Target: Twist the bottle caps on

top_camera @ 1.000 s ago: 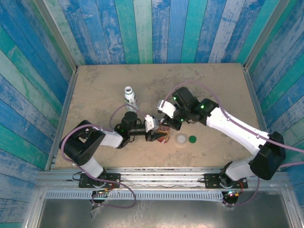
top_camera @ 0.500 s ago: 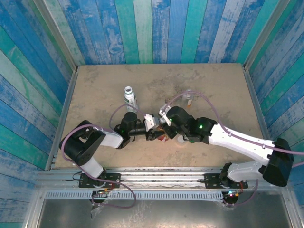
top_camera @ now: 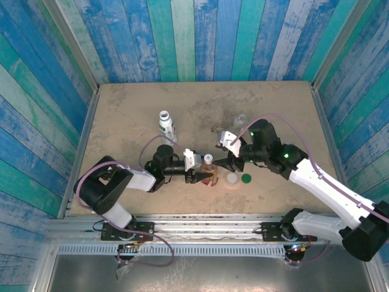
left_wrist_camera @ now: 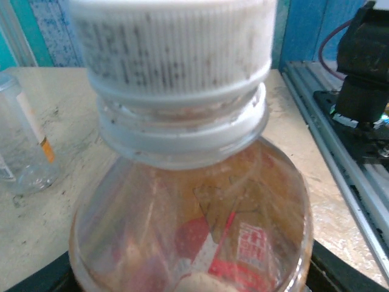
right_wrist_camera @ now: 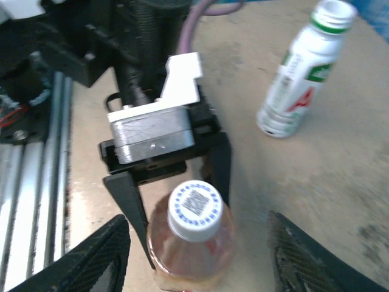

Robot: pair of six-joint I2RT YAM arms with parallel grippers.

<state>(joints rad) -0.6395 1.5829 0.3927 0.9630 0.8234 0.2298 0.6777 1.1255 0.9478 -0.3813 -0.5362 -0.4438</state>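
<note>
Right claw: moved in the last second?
Yes. The right claw has backed off rightward from the amber bottle, which it covered half a second ago, and now hangs just behind the whitish cap, open.

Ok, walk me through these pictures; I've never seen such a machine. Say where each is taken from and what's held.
These are two robot arms bolted at the near edge of a sandy tabletop, each ending in a two-finger gripper. One picture looks down from above; the other two come from cameras on the wrists. The left gripper is closed around a small plastic bottle of amber liquid with a red label, which wears a white ribbed cap. The right gripper stands open beside it, holding nothing. Loose on the table lie a wide translucent whitish cap and a dark green cap. A white bottle with green print, its mouth open, and a short clear bottle stand farther back.
</note>
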